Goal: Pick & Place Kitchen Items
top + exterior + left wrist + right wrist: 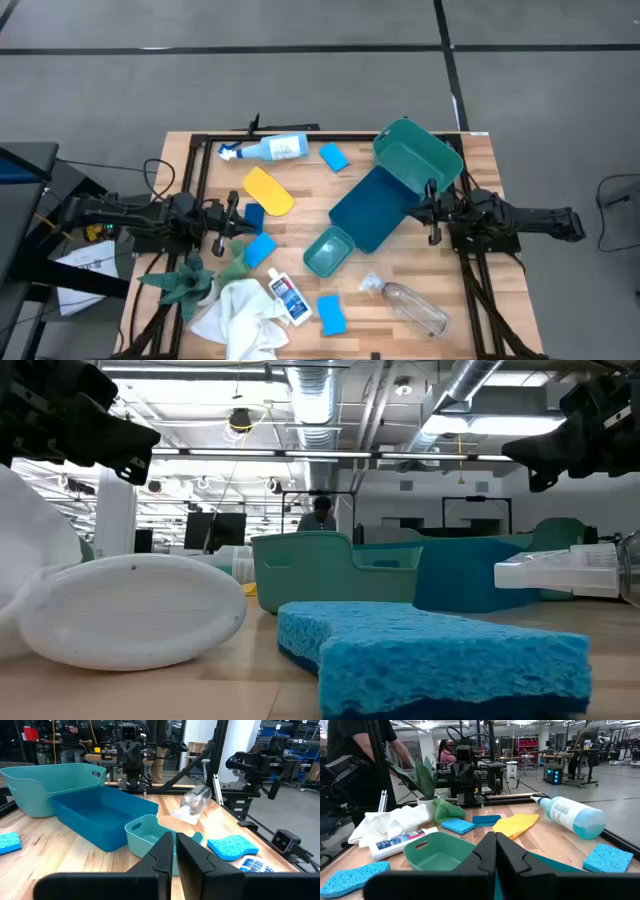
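Kitchen items are lying scattered over the desk [470,160], none of them in the bins. High view: the spray bottle [272,149] is lying on its side at the far edge, the yellow pad [268,190] nearer the left arm, blue sponges [334,157] spread about, the white cloth [240,312] bunched at the near left, touching the small bottle [289,298], and the clear bottle [410,305] lying at the near right. Both arms are waiting at the desk's sides; left gripper [236,217] with jaws pressed together and empty, right gripper [432,210] the same, sitting beside the dark blue bin [372,210]. Risk as I judge it: the green plant [190,282] is crowding the cloth, so a reach there could be snagging leaves. Low view: a sponge [430,655] is filling the foreground and the small bottle [130,610] is lying beside it; a round bottle on its side may be rolling away under a glancing touch. Left wrist view: shut jaws are pointing at the small teal bin [145,832], clear bottle [196,799] beyond; a low sweep could be shoving that light bin. Right wrist view: jaws shut, spray bottle [570,815] lying near the desk edge, so a poor pinch might be nudging it off. People are standing in the room behind.
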